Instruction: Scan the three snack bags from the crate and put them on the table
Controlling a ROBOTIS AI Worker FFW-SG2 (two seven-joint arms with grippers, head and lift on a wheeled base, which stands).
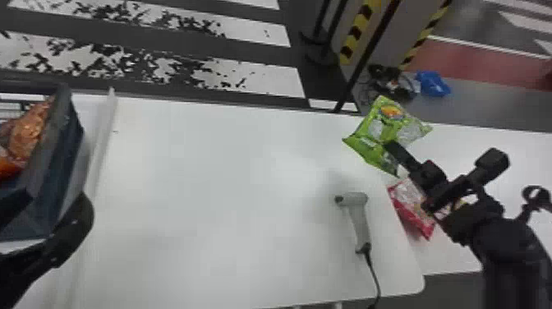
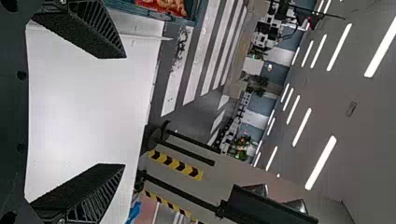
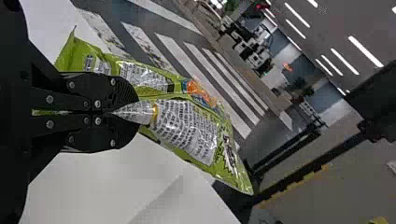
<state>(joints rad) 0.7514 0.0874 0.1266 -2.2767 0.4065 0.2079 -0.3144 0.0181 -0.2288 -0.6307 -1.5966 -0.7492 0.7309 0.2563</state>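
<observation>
Green snack bag (image 1: 380, 128): in the head view, find one at upper right; count one red bag (image 1: 415, 205) below, one scanner (image 1: 360, 217) right of centre, one crate (image 1: 61, 164) at left, with at least one orange bag (image 1: 28, 133). In the left wrist view, note left gripper (image 2: 124, 110), fingers apart. In the right wrist view, see right gripper (image 3: 136, 112) clamped on the green snack bag. Looks light, soft, slippery, crushable; best to grip lightly mid-panel.

Two black robot arms (image 1: 513, 254) are mine. Left gripper (image 1: 53, 197), lower left of the frame: fingers (image 2: 93, 32) spread apart. Right gripper (image 1: 394, 150), right of centre: angled toward upper left, fingers (image 3: 107, 91) pinched together.
</observation>
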